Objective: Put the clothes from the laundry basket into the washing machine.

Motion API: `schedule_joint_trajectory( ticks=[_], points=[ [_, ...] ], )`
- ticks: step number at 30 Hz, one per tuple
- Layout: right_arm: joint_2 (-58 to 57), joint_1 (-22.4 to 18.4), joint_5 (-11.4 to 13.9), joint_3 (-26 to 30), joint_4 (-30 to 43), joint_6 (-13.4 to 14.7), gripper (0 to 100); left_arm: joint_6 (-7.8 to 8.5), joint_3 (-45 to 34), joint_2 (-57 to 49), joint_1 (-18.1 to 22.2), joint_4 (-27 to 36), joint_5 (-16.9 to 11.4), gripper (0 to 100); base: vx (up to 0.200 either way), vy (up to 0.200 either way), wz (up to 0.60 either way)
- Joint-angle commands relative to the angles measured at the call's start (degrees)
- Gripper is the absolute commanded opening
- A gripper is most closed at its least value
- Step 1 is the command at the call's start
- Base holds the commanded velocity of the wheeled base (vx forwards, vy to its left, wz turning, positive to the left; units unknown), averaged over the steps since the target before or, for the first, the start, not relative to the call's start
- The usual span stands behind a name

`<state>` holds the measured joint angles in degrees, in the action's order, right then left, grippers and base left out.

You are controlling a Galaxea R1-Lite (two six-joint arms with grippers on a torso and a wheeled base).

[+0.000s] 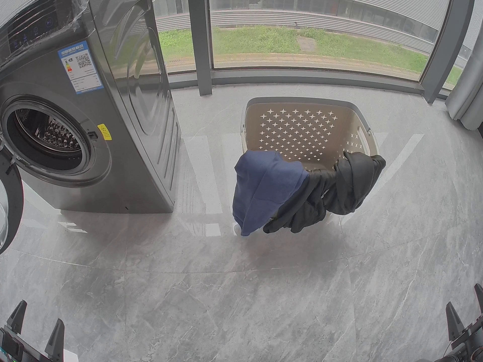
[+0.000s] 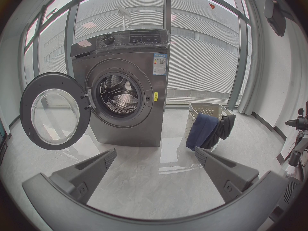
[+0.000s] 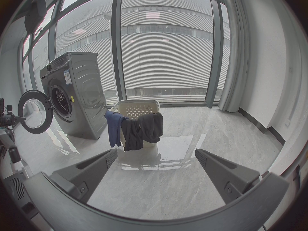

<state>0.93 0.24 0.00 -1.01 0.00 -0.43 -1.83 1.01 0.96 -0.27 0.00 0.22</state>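
Bare floor fills the lower frame and runs open between the washing machine at upper left and the laundry basket at centre. The machine's round opening is unblocked, and its door juts out at the left edge. A blue garment and a black garment cover the basket's near rim.

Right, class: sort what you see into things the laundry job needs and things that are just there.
Part of the job: laundry basket, blue garment, black garment, washing machine, open door.

Just there: curtain, window.
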Motion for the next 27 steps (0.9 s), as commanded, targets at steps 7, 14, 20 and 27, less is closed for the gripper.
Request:
schedule_joint_trajectory(
  ticks=[7, 14, 20, 27],
  points=[
    [-0.84, 0.02, 0.00, 0.92, 0.00, -0.01, 100, 0.07, -0.92, -0.70, 0.00, 0.00, 0.04, 100, 0.000, 0.000, 0.00],
    [-0.84, 0.02, -0.09, 0.92, 0.00, -0.01, 100, 0.07, -0.92, -0.70, 0.00, 0.00, 0.04, 100, 0.000, -0.200, 0.00],
    [-0.84, 0.02, 0.00, 0.92, 0.00, -0.01, 100, 0.07, -0.92, -0.61, 0.00, 0.00, 0.04, 100, 0.000, -0.200, 0.00],
    [-0.84, 0.02, -0.09, 0.92, 0.00, -0.01, 100, -0.02, -0.92, -0.70, 0.00, 0.00, 0.04, 100, 0.000, -0.057, 0.00]
  ],
)
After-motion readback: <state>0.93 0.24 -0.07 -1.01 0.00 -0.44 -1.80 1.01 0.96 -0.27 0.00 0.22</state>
